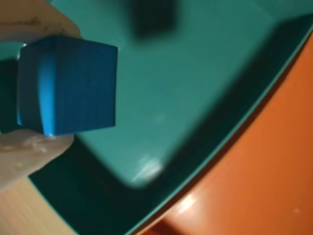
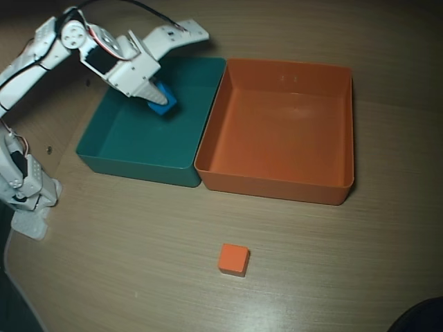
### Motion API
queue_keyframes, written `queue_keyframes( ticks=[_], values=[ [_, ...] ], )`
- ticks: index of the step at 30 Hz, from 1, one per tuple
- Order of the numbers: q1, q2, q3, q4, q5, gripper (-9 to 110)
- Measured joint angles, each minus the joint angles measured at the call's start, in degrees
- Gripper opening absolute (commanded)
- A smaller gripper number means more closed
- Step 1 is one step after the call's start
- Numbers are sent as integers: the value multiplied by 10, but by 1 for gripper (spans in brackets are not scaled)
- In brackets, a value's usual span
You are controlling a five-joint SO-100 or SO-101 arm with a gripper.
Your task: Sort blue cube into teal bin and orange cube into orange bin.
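The white hand (image 2: 160, 97) grips the small matte blue cube (image 1: 68, 85) between closed fingers above the teal plastic bin (image 2: 135, 149); I reckon releasing comes next, then fetching the orange cube (image 2: 233, 259) from the wooden surface (image 2: 138, 263).

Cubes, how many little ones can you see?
2. The blue cube is held in the pincer over the teal bin; the orange cube sits on the table in front of the bins.

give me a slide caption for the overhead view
Tool holds blue cube over teal bin; orange cube waits on table near orange bin.
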Motion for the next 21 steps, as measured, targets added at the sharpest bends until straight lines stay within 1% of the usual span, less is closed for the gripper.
queue_keyframes(
  ticks=[9,11,13,18,21],
  values=[
    [-1,-43,0,-5,0,-6],
    [-1,-43,0,-5,0,-3],
    [-1,-43,0,-5,0,2],
    [-1,-43,0,-5,0,22],
    [-1,-43,0,-5,0,30]
  ],
)
